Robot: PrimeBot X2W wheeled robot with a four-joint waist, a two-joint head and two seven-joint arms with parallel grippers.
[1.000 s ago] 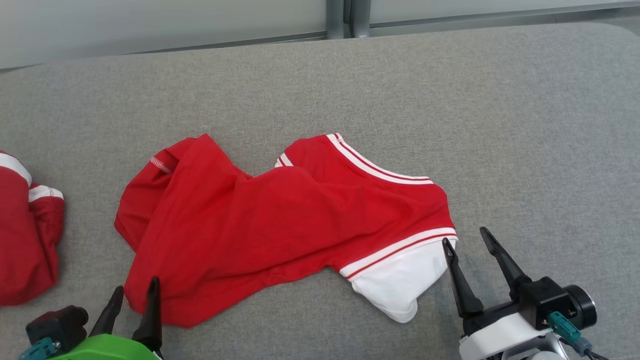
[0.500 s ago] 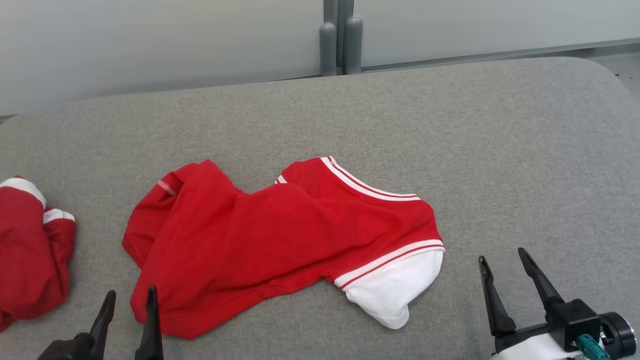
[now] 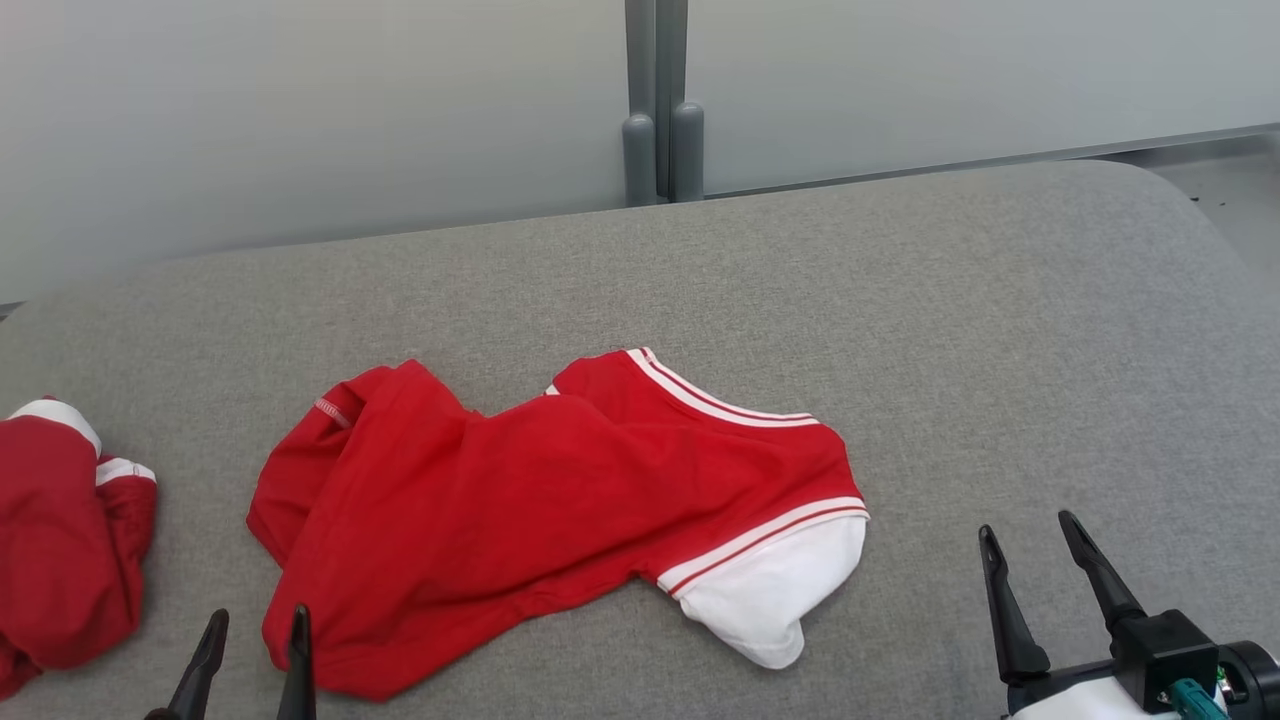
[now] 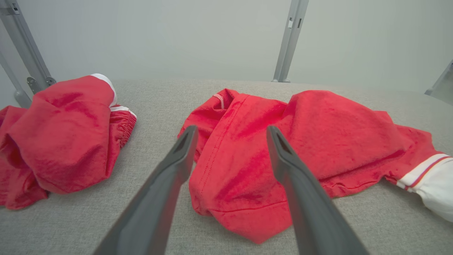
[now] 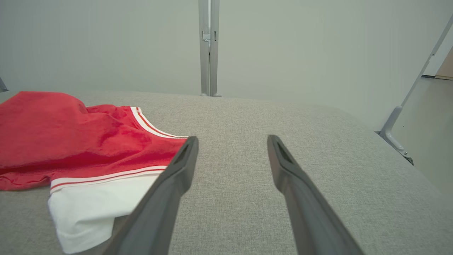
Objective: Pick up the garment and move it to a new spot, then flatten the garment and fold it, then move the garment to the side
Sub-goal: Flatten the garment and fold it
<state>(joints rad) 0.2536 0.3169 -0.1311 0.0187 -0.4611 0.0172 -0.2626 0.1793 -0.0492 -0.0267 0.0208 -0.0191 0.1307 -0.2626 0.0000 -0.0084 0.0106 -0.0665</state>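
The garment (image 3: 540,500) is a red top with white stripes and a white sleeve end, lying crumpled in the middle of the grey padded table (image 3: 1000,320). My left gripper (image 3: 258,613) is open at the bottom left, its fingers just in front of the garment's near left corner, touching nothing. In the left wrist view the left gripper (image 4: 231,128) frames the garment's (image 4: 318,134) red hem. My right gripper (image 3: 1028,524) stands open to the right of the white sleeve, apart from it. In the right wrist view the right gripper (image 5: 233,138) has the garment (image 5: 70,141) at its left.
A second red garment (image 3: 60,540) with white trim lies bunched at the table's left edge, also in the left wrist view (image 4: 60,134). A grey post (image 3: 660,150) stands behind the table against a pale wall. The table's right end is rounded.
The head camera has tilted up, so the whole picture slid down. My right gripper has drawn back to the right, away from the white sleeve. The left gripper has risen a little.
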